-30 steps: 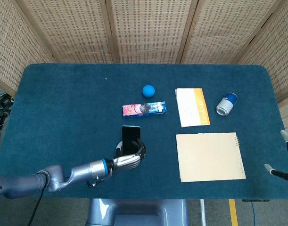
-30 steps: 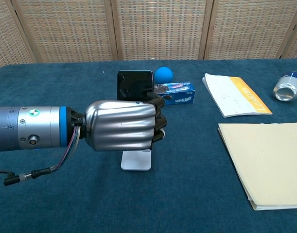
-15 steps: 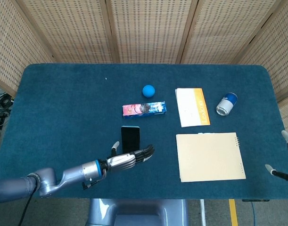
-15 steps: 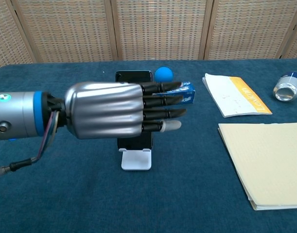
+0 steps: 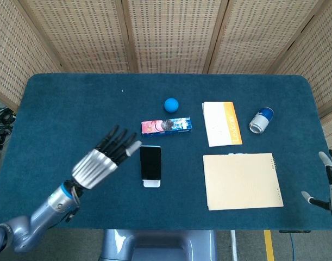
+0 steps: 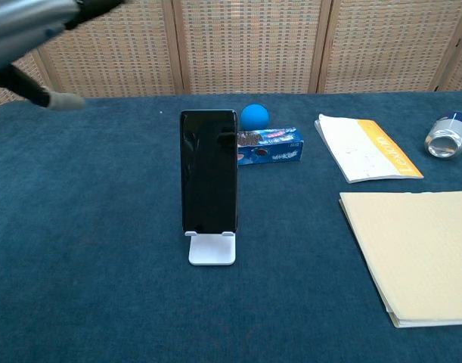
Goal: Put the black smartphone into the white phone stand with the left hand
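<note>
Now: black smartphone [image 6: 209, 171] upright in white phone stand [image 6: 212, 249], mid-desk, screen facing chest camera. Left hand [image 5: 103, 159] at 9 o'clock of the phone, raised off blue desk [image 5: 73, 109], fingers spread, holding nothing, apart from the phone. Right hand [image 5: 330, 182] at far 3 o'clock edge, only partly in frame, fingers apart, nothing held. Snack packet [image 5: 166, 126] just at 12 o'clock of the phone, blue ball [image 5: 171, 104] beyond it. Booklet [image 5: 221, 123], can [image 5: 261, 119] and spiral notepad [image 5: 242, 180] toward 3 o'clock.
</note>
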Tool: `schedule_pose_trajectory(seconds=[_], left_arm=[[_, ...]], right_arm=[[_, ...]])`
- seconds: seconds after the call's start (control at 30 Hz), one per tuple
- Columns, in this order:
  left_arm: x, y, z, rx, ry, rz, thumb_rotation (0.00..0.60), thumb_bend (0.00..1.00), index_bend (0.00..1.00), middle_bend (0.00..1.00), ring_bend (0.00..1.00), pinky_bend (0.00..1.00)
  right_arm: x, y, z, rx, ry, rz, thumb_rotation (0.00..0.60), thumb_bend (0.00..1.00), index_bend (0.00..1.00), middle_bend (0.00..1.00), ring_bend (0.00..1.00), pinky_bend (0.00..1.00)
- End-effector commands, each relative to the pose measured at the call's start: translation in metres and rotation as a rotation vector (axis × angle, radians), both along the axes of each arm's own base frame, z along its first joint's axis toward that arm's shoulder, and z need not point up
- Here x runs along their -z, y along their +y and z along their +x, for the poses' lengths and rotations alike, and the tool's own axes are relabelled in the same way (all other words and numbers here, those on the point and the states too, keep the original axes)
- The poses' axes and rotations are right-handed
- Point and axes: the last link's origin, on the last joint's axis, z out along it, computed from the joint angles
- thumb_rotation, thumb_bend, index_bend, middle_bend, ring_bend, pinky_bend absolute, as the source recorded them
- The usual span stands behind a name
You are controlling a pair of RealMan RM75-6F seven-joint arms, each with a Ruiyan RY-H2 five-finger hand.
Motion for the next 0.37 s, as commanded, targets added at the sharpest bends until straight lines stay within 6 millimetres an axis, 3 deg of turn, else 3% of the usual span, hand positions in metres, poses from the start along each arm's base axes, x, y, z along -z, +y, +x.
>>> schedule_pose_trajectory(seconds=[0.03,0.2,0.37], left_arm=[[-0.031,-0.032,-0.087,-0.442,-0.382,-0.088,0.6,0.0,0.0,0.0,0.0,0.0],[-0.037,-0.061,-0.135,-0.655,-0.506,-0.116,0.6,0.0,0.0,0.0,0.0,0.0],[-0.045,-0.07,-0.148,-0.706,-0.528,-0.102,0.6,0.0,0.0,0.0,0.0,0.0]], right_arm=[[0.002,0.0,0.001,-0.002,0.006,0.006,0.6,0.0,0.0,0.0,0.0,0.0],[0.004,-0.001,0.003,-0.008,0.009,0.009,0.6,0.0,0.0,0.0,0.0,0.0],[0.004,0.0,0.002,-0.008,0.01,0.009,0.6,0.0,0.0,0.0,0.0,0.0]])
